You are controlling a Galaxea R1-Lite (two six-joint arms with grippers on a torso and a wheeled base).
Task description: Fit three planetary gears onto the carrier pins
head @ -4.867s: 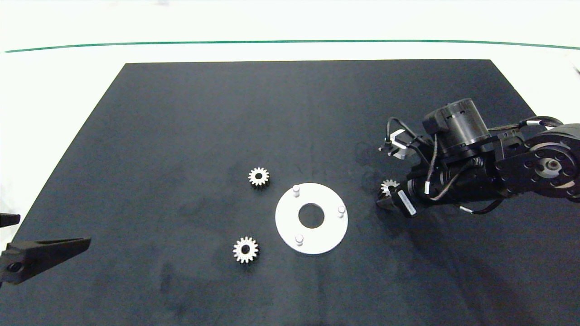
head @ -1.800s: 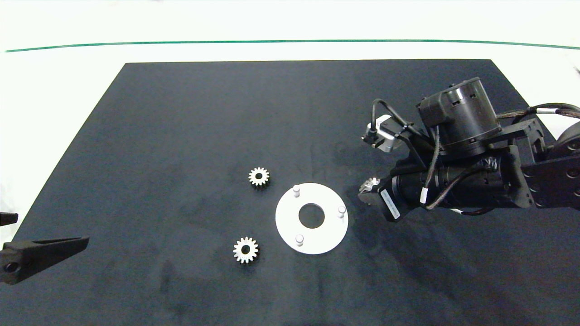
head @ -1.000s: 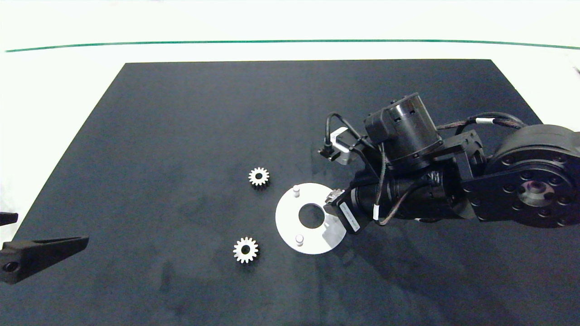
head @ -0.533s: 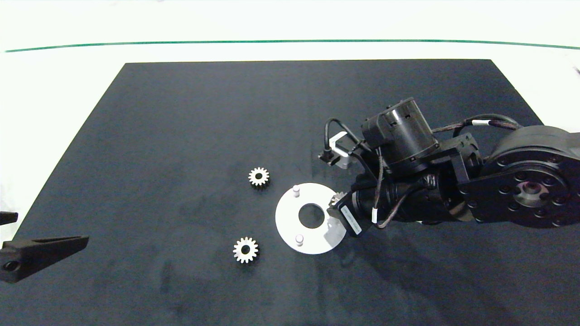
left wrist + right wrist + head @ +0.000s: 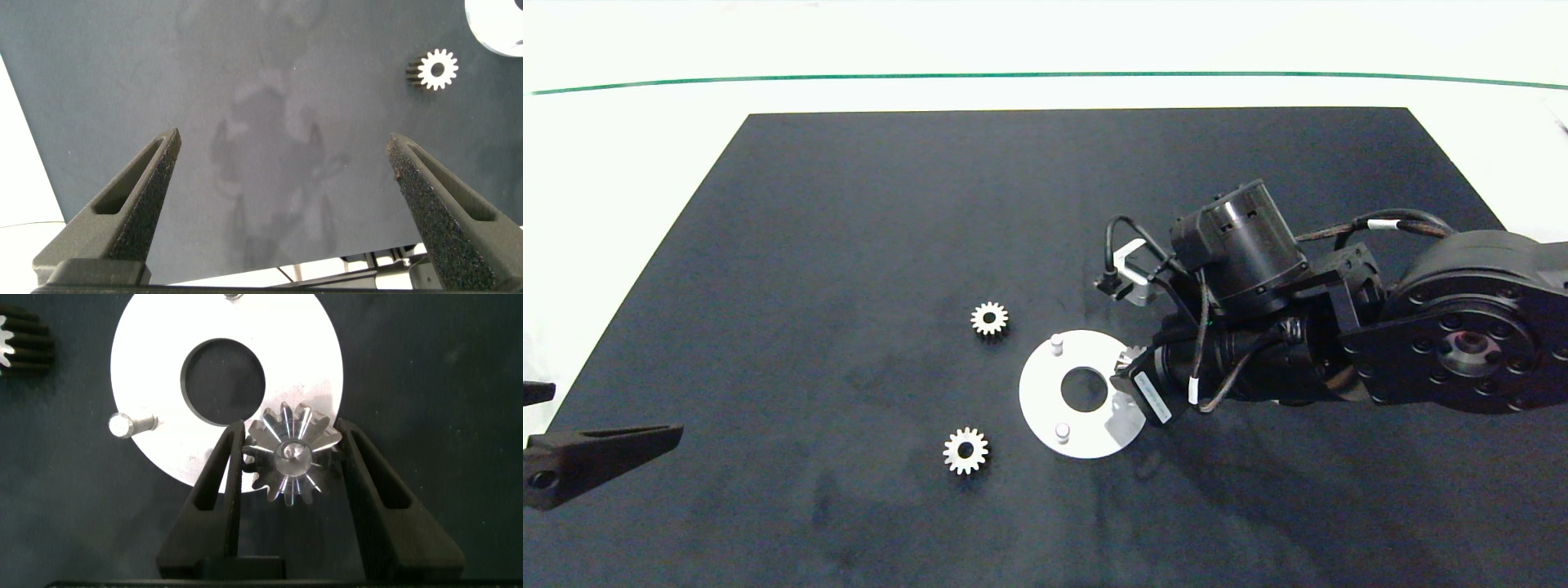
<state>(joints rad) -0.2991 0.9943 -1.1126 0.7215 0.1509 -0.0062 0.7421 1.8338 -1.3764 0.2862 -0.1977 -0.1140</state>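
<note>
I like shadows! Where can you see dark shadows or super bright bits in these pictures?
Head view: the right gripper shades the white disc; the far table edge glares white. Left wrist view: a blotchy shadow on the black mat. Right wrist view: the gear glints.

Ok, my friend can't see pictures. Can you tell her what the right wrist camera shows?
The right gripper holds a silver gear between its two fingers, right over a peg on the white disc. Another peg stands bare on the disc, and a second gear peeks in at the edge.

A white label (image 5: 1152, 392) sits on the right arm's wrist, its print too small to read.
</note>
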